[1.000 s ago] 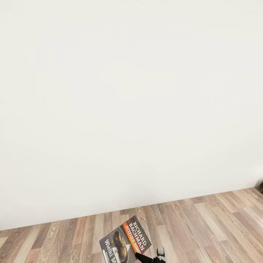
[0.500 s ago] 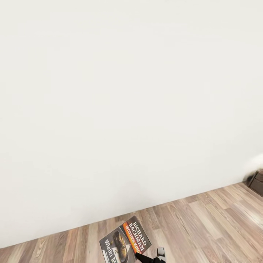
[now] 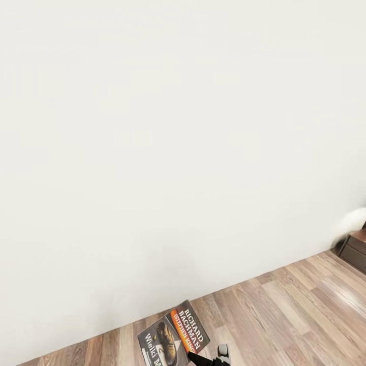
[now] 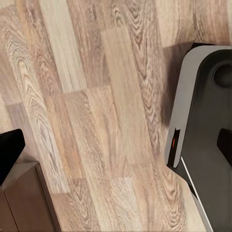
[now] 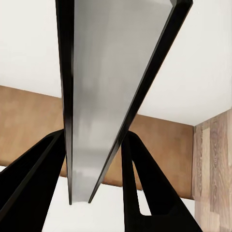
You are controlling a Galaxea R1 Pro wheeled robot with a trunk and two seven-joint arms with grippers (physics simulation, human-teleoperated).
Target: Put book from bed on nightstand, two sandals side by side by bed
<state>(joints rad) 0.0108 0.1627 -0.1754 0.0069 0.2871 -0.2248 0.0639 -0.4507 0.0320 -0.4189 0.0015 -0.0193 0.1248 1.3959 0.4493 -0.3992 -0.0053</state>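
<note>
The book [image 3: 173, 338], dark grey with an orange band and "RICHARD BACHMAN" lettering, hangs low in the head view above the wood floor. My right gripper [image 3: 204, 360] is shut on its lower edge. In the right wrist view the book [image 5: 106, 87] stands edge-on between the two black fingers [image 5: 145, 188], which press on both of its sides. At the far right edge of the head view a dark reddish-brown cabinet with a drawer front, apparently a nightstand [image 3: 356, 250], stands against the wall. In the left wrist view one black finger [image 4: 9, 152] shows over the floor.
A plain white wall [image 3: 173, 142] faces me, meeting the brown plank floor [image 3: 295, 310] along a slanting line. A pale blurred shape [image 3: 356, 219] sits above the cabinet. My grey base [image 4: 203, 140] shows in the left wrist view, with a dark brown surface [image 4: 21, 203] beside the finger.
The whole head view has swung: the wall-floor line slants more steeply and more of the dark cabinet shows at the right edge. The book stays in my right gripper.
</note>
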